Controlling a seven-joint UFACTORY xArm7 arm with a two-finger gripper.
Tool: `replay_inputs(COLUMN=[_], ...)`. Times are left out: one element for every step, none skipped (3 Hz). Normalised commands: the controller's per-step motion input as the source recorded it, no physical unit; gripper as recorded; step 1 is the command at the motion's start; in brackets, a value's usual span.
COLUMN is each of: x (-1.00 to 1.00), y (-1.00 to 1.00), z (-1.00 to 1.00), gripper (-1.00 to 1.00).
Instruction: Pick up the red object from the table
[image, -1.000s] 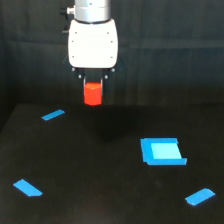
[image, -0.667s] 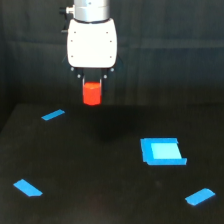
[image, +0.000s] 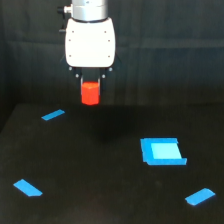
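This looks like a robot test bench in a lab, not a home or shop. A wide matte black table (image: 100, 200) sits before a dark curtain-like backdrop (image: 175, 50), and nothing domestic or commercial is in sight. A white robot arm head (image: 90, 40) holding a red block hangs over the surface, and the only other things there are flat blue markers (image: 53, 115) and a blue square tray (image: 162, 151), laid out well apart like test props.
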Motion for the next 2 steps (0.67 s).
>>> replay_inputs(x=[-0.05,0.00], y=[-0.09,-0.01], z=[0.13,0.06], gripper=[-1.00,-0.97])
